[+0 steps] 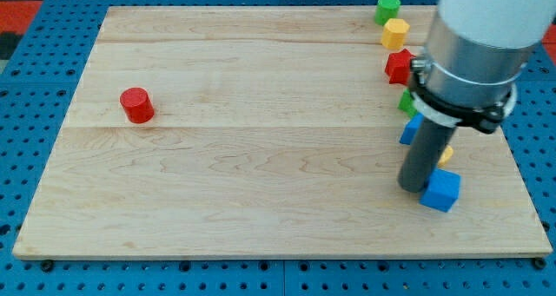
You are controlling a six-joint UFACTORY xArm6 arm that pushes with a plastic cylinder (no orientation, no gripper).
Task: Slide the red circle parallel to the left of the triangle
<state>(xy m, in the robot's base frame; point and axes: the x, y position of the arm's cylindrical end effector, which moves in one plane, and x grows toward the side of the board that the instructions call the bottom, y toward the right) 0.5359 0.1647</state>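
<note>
Starting far from its target, my tip moves beside a blue cube at the view's lower right.
The red circle sits untouched at the wooden board's left, well apart. No triangle is clearly identifiable; the whole push remains.

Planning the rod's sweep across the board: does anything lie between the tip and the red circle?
Nothing visible does. My tip is at the view's right, beside the blue cube; the red circle stands alone far to the view's left, with bare board between.
</note>
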